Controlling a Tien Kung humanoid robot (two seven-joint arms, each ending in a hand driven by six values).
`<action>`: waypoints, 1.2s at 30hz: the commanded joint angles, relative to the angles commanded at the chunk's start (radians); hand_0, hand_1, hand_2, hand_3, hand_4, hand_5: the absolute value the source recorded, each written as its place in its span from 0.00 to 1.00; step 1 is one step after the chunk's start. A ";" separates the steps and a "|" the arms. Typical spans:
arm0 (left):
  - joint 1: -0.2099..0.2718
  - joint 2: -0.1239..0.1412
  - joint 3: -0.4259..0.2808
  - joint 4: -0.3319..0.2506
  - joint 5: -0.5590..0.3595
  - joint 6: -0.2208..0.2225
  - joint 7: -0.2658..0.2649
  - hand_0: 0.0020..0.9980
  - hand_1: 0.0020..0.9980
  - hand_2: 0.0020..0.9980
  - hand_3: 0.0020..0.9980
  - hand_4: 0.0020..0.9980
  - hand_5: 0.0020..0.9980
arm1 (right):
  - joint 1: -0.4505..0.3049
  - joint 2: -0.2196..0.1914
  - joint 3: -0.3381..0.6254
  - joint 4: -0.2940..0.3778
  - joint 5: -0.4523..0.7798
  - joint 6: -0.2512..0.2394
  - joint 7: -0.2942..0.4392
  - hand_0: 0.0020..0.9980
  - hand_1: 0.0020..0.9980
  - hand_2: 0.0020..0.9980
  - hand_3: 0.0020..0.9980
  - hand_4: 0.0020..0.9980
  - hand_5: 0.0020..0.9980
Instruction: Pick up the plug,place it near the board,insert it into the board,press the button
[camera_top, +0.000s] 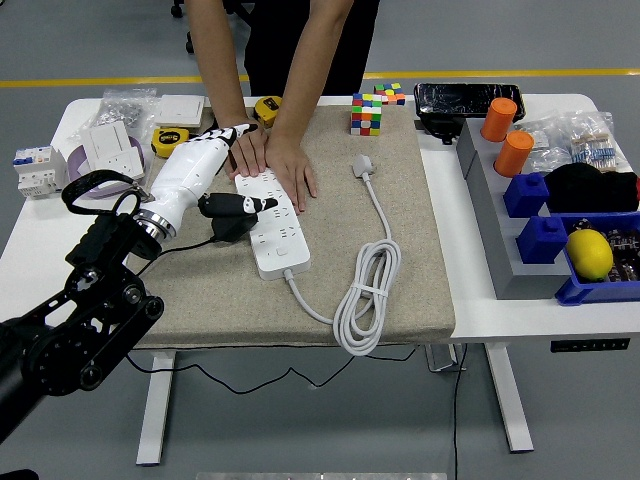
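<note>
Fingers of left hand outstretched, thumb over board

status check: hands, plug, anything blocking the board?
Left hand open, over power strip left edge. Black plug beside strip, not inserted. Person's hands pressing on strip's far end. Right arm out of view.
</note>
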 joint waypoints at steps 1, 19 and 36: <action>0.035 -0.016 -0.024 -0.031 -0.046 0.013 -0.013 0.87 0.97 0.94 0.93 1.00 0.69 | -0.002 0.001 0.001 0.000 0.001 0.000 0.001 0.62 0.58 0.61 0.53 0.86 0.59; 0.211 -0.057 -0.016 0.019 -0.211 0.010 -0.012 1.00 1.00 0.97 0.94 1.00 0.87 | -0.005 0.002 -0.006 0.000 0.002 0.000 0.004 0.62 0.58 0.61 0.53 0.86 0.59; 0.139 -0.064 0.065 0.088 -0.149 -0.017 0.018 1.00 1.00 0.97 0.93 1.00 0.91 | -0.002 0.002 -0.009 0.000 0.007 -0.001 0.004 0.62 0.58 0.61 0.54 0.87 0.60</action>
